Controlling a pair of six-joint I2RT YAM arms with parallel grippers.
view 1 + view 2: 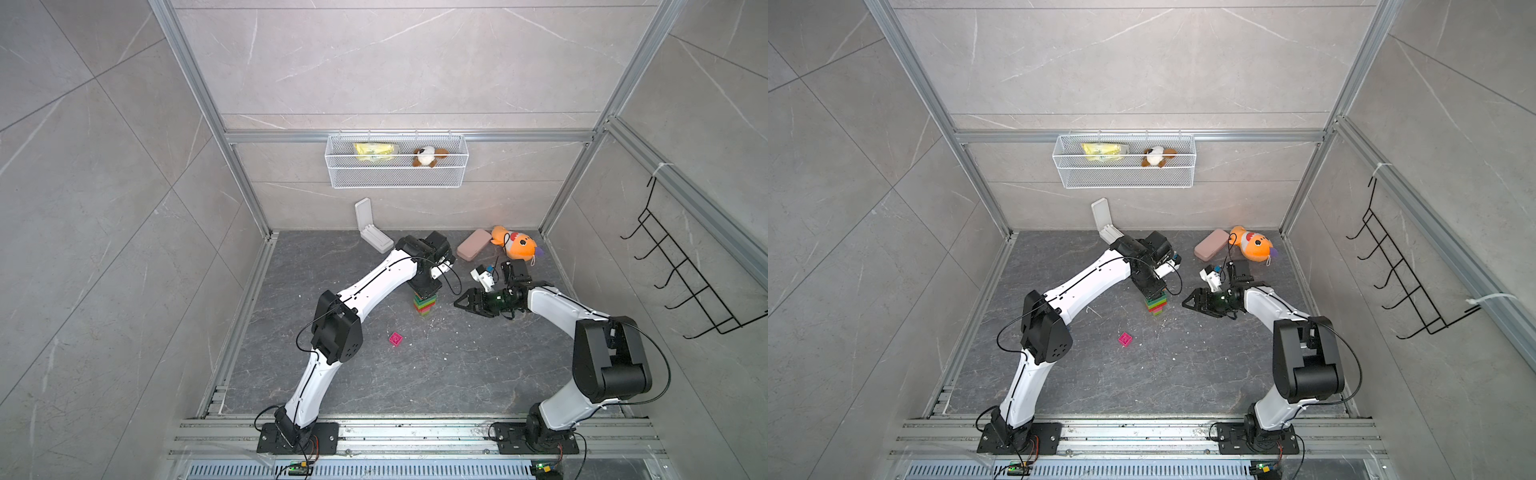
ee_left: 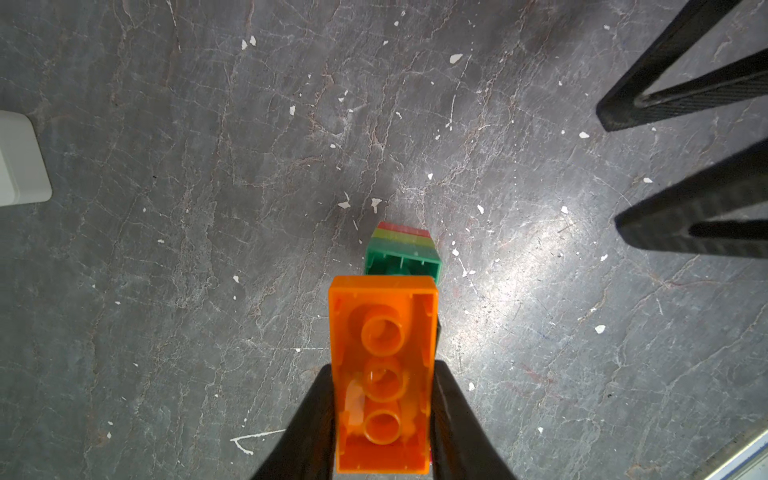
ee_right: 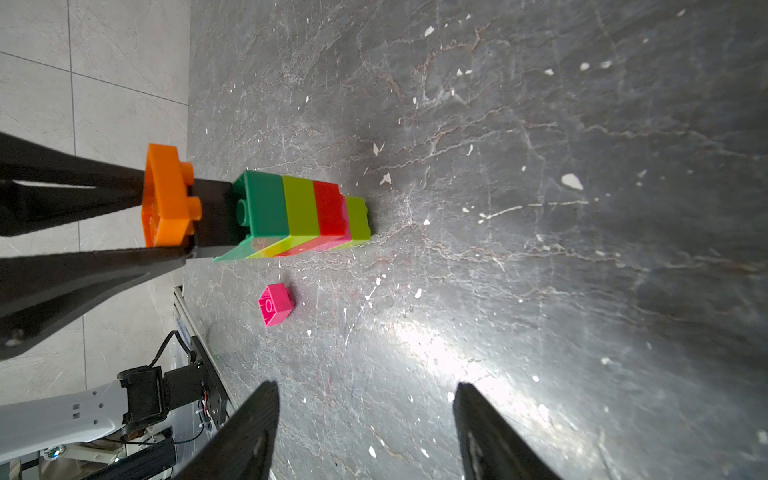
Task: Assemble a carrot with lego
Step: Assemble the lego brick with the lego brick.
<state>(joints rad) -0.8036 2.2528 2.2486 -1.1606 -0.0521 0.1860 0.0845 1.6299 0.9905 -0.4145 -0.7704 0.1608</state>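
Observation:
The carrot (image 1: 424, 308) (image 1: 1156, 306) stands upright on the dark floor: a dark green brick on top, then lime, red, pink and lime (image 3: 299, 212). My left gripper (image 2: 384, 368) (image 1: 424, 286) is shut on an orange oblong lego brick (image 2: 382, 365) (image 3: 166, 199), held just above the green top brick (image 2: 402, 257) with a small gap between them. My right gripper (image 3: 365, 386) (image 1: 459, 302) (image 1: 1187, 302) hangs open and empty to the right of the stack. A pink square lego brick (image 1: 395, 339) (image 1: 1125, 339) (image 3: 275, 304) lies alone on the floor nearer the front.
A white hinged case (image 1: 370, 226) stands at the back wall. A pink oblong case (image 1: 473, 245) and an orange plush fish (image 1: 515, 243) lie at the back right. A wire basket (image 1: 397, 178) hangs on the back wall, a black rack (image 1: 685, 270) on the right wall.

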